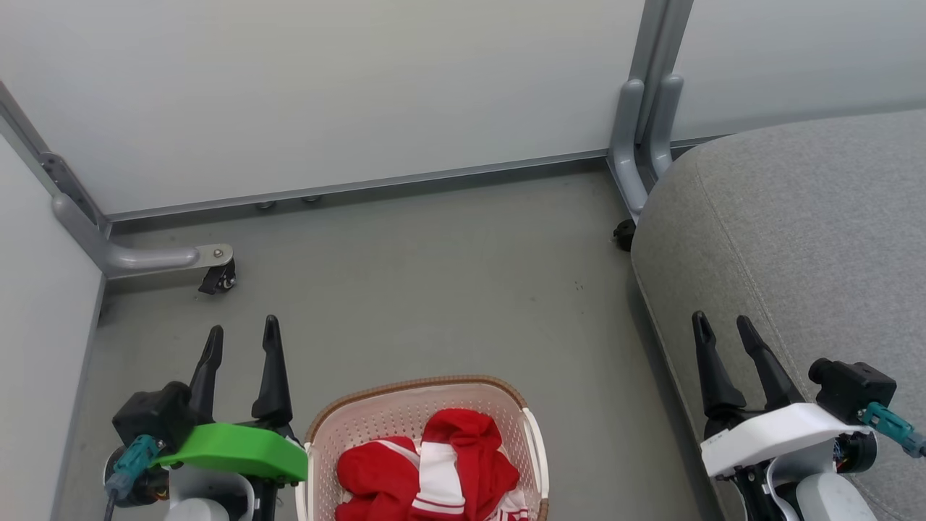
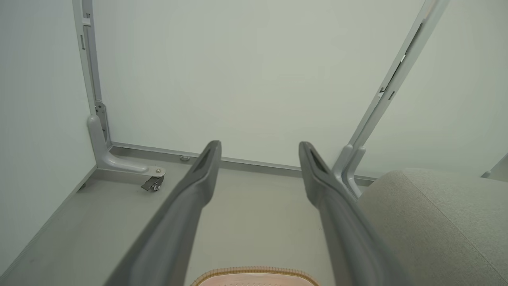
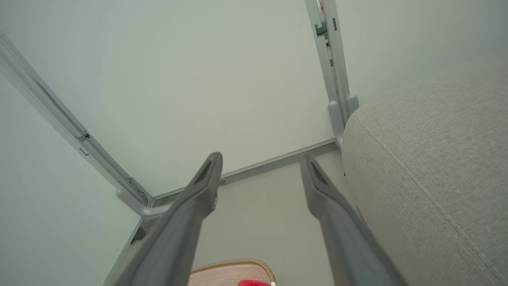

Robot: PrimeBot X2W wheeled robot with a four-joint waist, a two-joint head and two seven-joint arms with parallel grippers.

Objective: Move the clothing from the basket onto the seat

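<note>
Left gripper (image 1: 243, 325) is being held spread and empty just left of the basket (image 1: 419, 382). Right gripper (image 1: 720, 318) is likewise being held spread, well right of it, at the edge of the seat (image 1: 796, 231). Clothing (image 1: 434, 463) is lying bunched inside the basket. By judgement, the first pick-up is only being prepared, and one gripper is needing to be lowered onto the fabric and closed.

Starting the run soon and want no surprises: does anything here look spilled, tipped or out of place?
Nothing stands out. The basket sits upright on the floor near the seat, the red clothing bunched inside it. The left gripper and right gripper hover with jaws open, holding nothing.
</note>
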